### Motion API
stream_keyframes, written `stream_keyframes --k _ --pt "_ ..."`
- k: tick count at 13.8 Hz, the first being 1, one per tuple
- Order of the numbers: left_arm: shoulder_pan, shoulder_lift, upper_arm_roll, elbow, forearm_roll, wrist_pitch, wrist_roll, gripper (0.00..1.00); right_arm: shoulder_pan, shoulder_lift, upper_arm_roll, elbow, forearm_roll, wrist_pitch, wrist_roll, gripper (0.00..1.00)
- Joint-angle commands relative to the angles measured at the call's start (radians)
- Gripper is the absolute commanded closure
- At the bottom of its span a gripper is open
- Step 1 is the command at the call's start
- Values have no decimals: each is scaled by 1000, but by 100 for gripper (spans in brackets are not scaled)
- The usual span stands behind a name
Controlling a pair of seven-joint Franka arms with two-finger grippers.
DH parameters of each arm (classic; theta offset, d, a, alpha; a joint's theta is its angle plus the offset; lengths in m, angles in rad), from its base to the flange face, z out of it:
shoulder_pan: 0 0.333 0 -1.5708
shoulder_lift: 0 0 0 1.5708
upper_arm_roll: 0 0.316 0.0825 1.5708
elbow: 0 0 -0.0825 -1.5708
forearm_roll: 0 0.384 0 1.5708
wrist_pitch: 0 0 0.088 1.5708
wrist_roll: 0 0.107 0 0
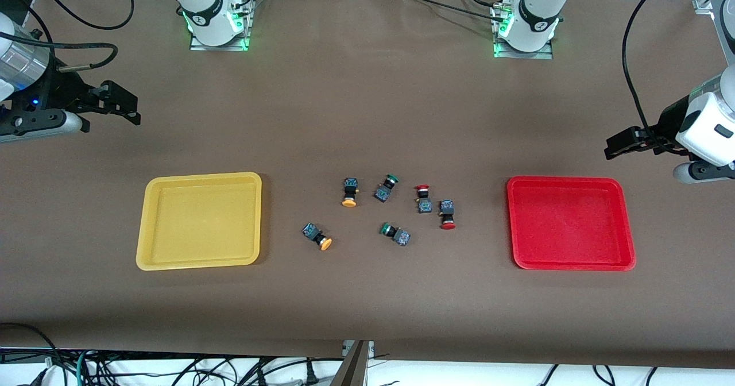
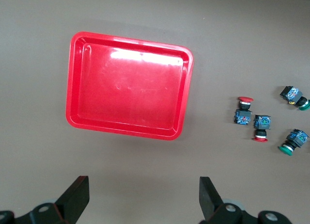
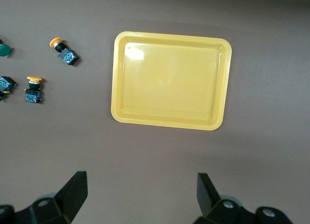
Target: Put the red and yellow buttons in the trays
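Two red-capped buttons [image 1: 424, 198] [image 1: 447, 213] and two yellow-capped buttons [image 1: 349, 192] [image 1: 317, 236] lie on their sides in the middle of the table. They sit between the yellow tray [image 1: 198, 177] and the red tray [image 1: 565, 180]; both trays hold nothing. My left gripper [image 1: 617, 145] hangs open and empty over bare table at the left arm's end. Its wrist view shows its open gripper [image 2: 144, 195], the red tray [image 2: 72, 88] and the red buttons [image 2: 243, 111] [image 2: 262, 127]. My right gripper [image 1: 123, 107] hangs open and empty at the right arm's end. Its wrist view shows its open gripper [image 3: 142, 195], the yellow tray [image 3: 116, 78] and the yellow buttons [image 3: 64, 50] [image 3: 33, 89].
Two green-capped switches [image 1: 387, 188] [image 1: 395, 234] lie among the buttons, one close beside a red-capped one. The brown table cover stretches wide around the trays. Cables hang along the table edge nearest the front camera.
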Motion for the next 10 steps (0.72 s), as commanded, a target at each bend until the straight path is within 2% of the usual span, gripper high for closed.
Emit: stream_keyframes --k 1,3,10 --pt "-5 12 4 32 12 -22 18 0 3 -37 7 -60 -19 54 29 0" --pt "-6 12 4 33 12 -22 18 0 0 -18 4 -26 -17 55 40 0" --pt "-6 10 4 33 12 -22 18 0 -3 -4 3 -23 -22 61 53 0"
